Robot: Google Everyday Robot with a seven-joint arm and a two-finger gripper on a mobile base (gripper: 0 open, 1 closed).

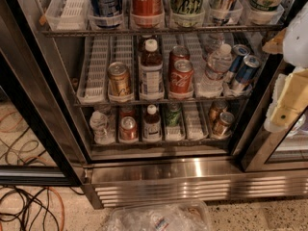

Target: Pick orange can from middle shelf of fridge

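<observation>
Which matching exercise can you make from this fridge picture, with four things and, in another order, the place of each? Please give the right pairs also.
Things
1. orange can
2. red Coca-Cola cans
3. blue cans
4. hand

Places
A. right edge of the view, outside the fridge
B. middle shelf, left of the white-capped bottle
C. middle shelf, far right end
D. middle shelf, right of the white-capped bottle

Pairs: 1-B, 2-D, 3-C, 4-A.

The gripper (290, 102) is at the right edge of the camera view, at mid height and partly cut off. A white arm segment (299, 40) lies directly above it.
</observation>
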